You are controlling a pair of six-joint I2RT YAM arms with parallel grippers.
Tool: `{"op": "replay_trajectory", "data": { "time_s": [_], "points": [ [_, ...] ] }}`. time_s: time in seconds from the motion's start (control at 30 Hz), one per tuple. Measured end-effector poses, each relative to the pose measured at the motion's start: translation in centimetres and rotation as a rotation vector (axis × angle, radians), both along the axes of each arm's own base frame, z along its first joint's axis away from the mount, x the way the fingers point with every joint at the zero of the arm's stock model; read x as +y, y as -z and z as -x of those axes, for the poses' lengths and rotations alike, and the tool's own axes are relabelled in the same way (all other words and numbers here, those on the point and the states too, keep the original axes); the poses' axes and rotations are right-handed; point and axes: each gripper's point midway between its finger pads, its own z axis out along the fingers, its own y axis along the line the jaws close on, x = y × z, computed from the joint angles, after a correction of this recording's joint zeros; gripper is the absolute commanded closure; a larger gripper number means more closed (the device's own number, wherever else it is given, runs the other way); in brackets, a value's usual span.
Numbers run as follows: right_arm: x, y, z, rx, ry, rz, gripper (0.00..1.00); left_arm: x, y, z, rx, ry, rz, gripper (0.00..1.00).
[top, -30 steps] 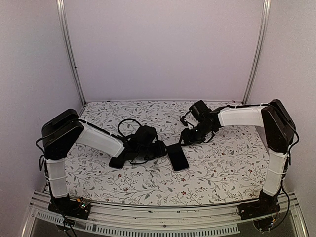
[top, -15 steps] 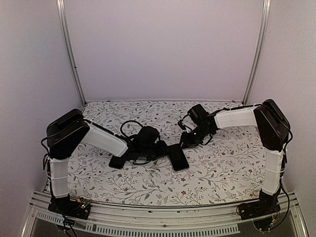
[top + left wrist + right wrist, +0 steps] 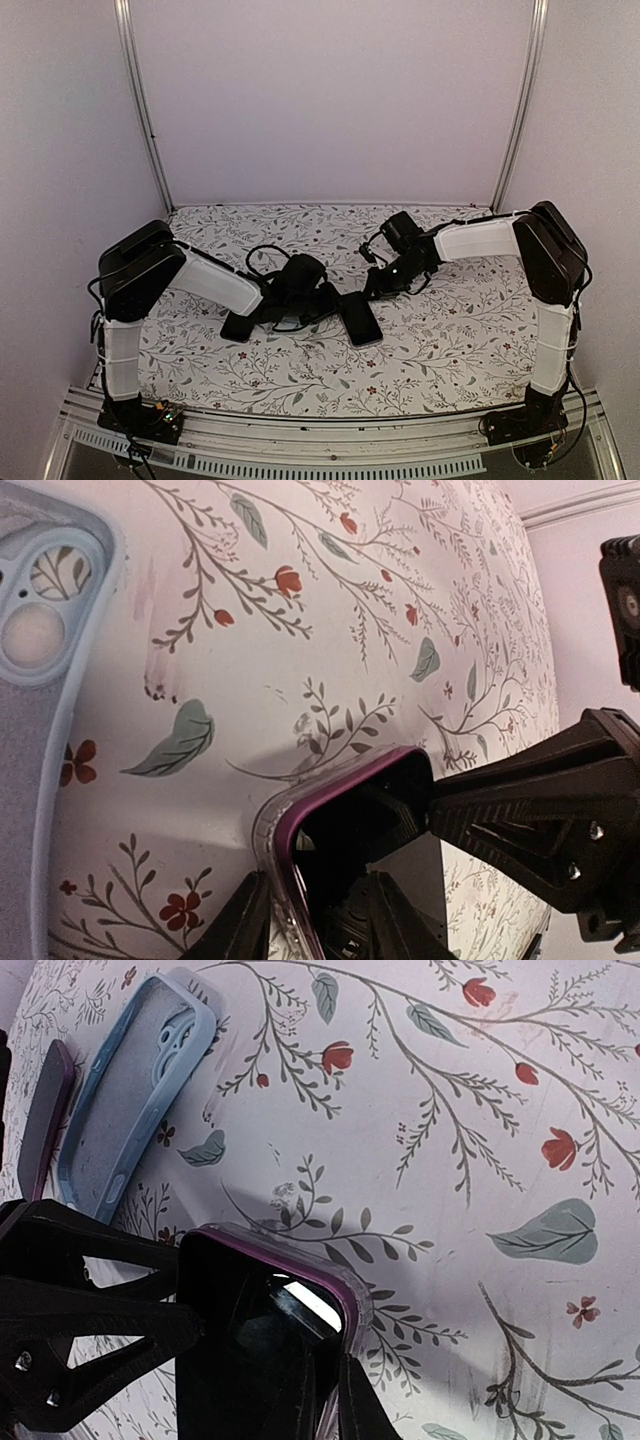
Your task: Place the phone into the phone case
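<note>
Centrally, glossy black phone (image 3: pixel 361 320), rounded purple rim, on floral worktop (image 3: pixel 460 340).
Jaws of the right gripper (image 3: pixel 432 805) pinch its end; those of the left gripper (image 3: pixel 320 922) straddle 1 corner, hold unclear. Matte blue-grey case (image 3: pixel 130 1100) lies apart, open worktop between.

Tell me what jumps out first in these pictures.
The left gripper and right gripper meet over a dark phone with a purple rim, mid-way across the flowered table. A pale blue phone case lies close by, open side up.
</note>
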Motion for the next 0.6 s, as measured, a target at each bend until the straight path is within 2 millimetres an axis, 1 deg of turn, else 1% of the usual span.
{"op": "replay_trajectory", "data": {
  "time_s": [0.17,0.27,0.37,0.47,0.6],
  "points": [
    [0.4,-0.1,0.2,-0.047,-0.003,0.023,0.93,0.4,0.0,0.1,0.012,-0.012,-0.014,0.67],
    [0.4,-0.1,0.4,-0.069,-0.001,0.042,0.92,0.5,0.1,0.2,0.019,-0.014,-0.020,0.72],
    [0.5,-0.1,0.5,-0.084,0.006,0.054,0.88,0.7,0.3,0.2,0.026,-0.020,-0.030,0.74],
    [0.6,0.0,0.9,-0.103,0.010,0.076,0.78,0.8,0.3,0.3,0.033,-0.024,-0.034,0.74],
    [0.9,0.2,1.6,-0.125,0.005,0.114,0.72,0.8,0.3,0.2,0.038,-0.030,-0.033,0.74]
  ]
}}
